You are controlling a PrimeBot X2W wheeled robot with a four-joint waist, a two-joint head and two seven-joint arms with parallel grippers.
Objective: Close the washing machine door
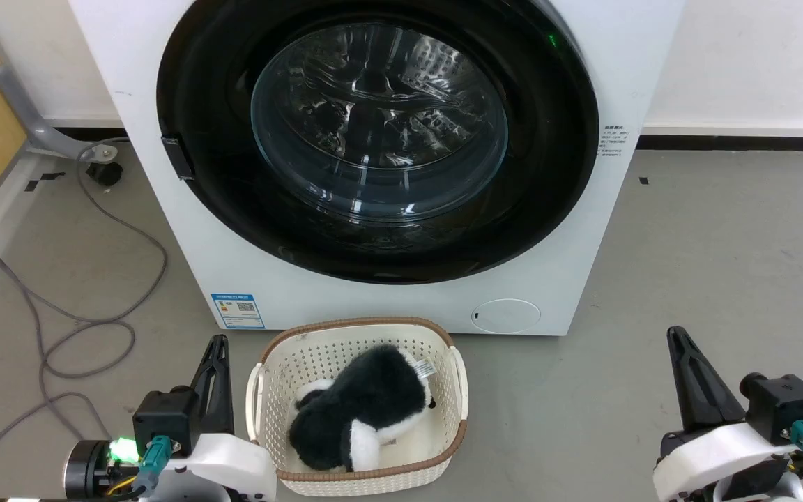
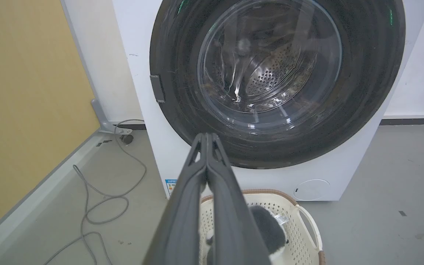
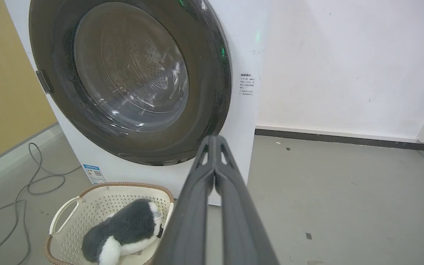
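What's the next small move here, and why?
Probably none, just hold: the door looks flush against the washer in all three views, and the left gripper and right gripper sit low, fingers together, clear of it. At most, a light press near its left edge to confirm.

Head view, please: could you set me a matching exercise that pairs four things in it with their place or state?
Things:
1. washing machine door
2. plush toy
3. blue sticker
4. left tool

Place or state:
A. lying in the cream basket
B. fingers together, holding nothing, left of the basket
C. shut flush against the washing machine
D. stuck on the machine's front, at its lower left corner

Pairs: 1-C, 2-A, 3-D, 4-B.
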